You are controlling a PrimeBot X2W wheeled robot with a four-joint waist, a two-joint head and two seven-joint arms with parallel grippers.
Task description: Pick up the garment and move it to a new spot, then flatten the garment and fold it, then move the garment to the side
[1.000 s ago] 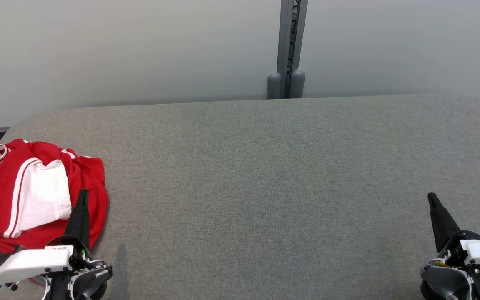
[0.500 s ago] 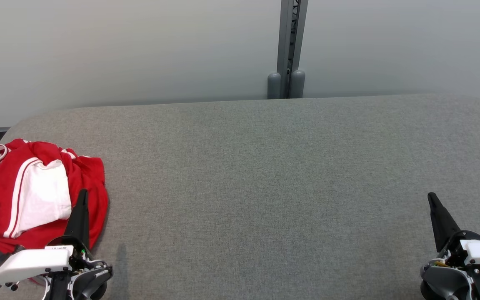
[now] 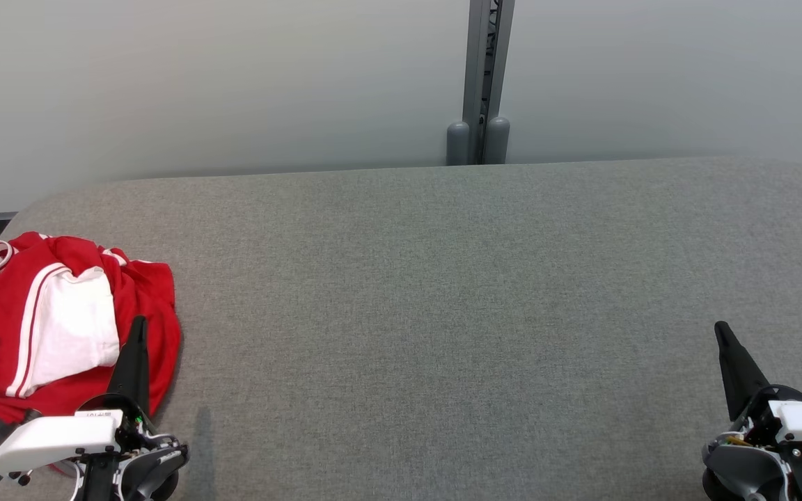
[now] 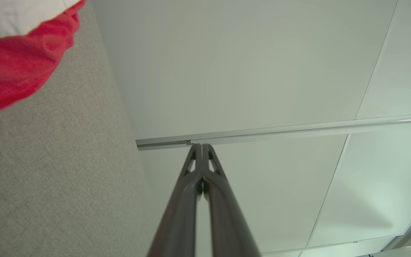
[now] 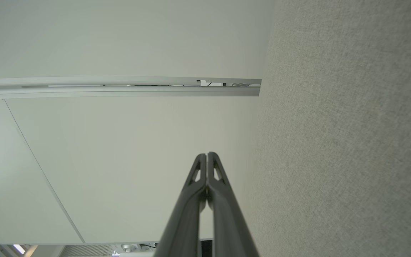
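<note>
Red-and-white garment [image 3: 60,327] is seen crumpled at lower left of the head frame, lying on the grey tabletop [image 3: 443,292]. Also at lower left, the left gripper [image 3: 139,323] is placed with its tip overlapping the garment's right edge; contact cannot be told. At lower right, the right gripper [image 3: 720,328] is kept well apart from it. Fingers pressed together on both, nothing clamped.

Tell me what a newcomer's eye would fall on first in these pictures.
The crumpled red and white garment jumps out, heaped at the left end of the wide grey fabric table. Next come the dark grippers at the near edge, both shut: the left gripper by the heap, the right gripper at the opposite end.
</note>
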